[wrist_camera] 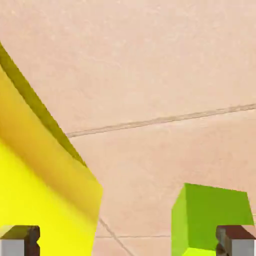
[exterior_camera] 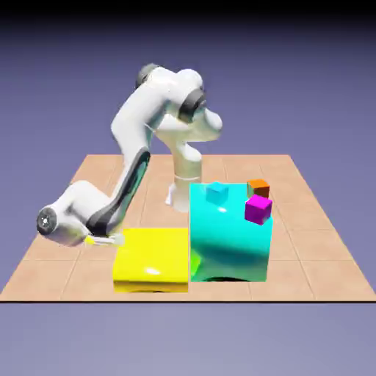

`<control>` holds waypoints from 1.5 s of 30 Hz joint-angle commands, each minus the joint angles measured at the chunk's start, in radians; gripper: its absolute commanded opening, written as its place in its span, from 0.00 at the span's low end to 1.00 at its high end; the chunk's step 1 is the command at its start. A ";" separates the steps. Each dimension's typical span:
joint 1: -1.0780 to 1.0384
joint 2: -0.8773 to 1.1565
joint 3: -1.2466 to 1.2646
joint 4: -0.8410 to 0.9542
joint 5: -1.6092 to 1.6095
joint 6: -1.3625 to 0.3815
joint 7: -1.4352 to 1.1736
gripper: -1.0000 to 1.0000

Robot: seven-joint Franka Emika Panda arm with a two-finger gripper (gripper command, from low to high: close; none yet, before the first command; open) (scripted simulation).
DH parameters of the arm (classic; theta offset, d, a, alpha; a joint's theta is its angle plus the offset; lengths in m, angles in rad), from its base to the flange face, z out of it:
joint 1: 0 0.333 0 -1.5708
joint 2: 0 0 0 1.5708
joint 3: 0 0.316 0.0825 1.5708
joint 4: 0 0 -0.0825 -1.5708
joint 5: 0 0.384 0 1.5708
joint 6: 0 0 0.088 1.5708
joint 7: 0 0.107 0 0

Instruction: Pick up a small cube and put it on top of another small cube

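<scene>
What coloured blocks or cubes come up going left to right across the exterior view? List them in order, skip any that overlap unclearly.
Flat yellow block → small light-blue cube → small magenta cube.

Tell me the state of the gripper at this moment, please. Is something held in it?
Gripper: open, its finger tips wide apart; nothing held. The small green cube shows behind one tip, not between the two as a grip.
</scene>
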State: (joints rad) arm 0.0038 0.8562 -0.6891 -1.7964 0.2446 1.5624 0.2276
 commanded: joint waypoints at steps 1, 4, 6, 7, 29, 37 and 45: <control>0.005 0.036 -0.024 0.018 0.007 -0.032 -0.012 0.50; 0.043 0.143 -0.123 0.035 0.030 -0.101 -0.043 0.50; 0.057 0.159 -0.156 0.012 0.023 -0.101 -0.058 0.50; 0.062 0.164 -0.149 -0.024 0.033 -0.064 -0.060 0.50; 0.073 -0.290 0.108 -0.076 0.163 -0.116 0.448 0.00; -0.050 -0.570 0.389 -0.192 0.269 -0.194 0.796 0.00; -0.190 -0.836 0.675 -0.311 0.373 -0.280 1.131 0.00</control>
State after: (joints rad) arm -0.1791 0.0207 -0.0142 -2.1079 0.6192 1.2830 1.3593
